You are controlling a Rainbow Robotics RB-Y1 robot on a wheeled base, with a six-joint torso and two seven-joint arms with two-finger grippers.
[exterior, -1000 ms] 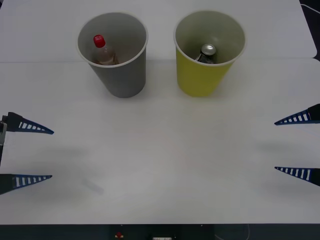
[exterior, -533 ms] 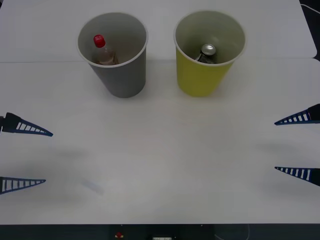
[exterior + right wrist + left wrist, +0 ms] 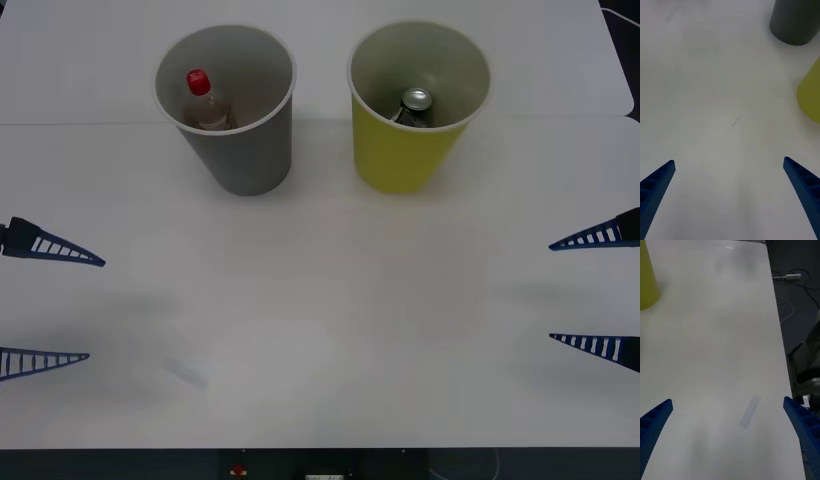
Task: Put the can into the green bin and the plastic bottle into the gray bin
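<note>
Mostly I see just the can's [image 3: 416, 101] top inside the green bin [image 3: 400, 155] and the plastic bottle's [image 3: 203, 100] red cap inside the gray bin [image 3: 250, 155]. Both my claws, left claw [image 3: 90, 310] and right claw [image 3: 552, 292], hover wide open and empty over the table [image 3: 320, 300].
</note>
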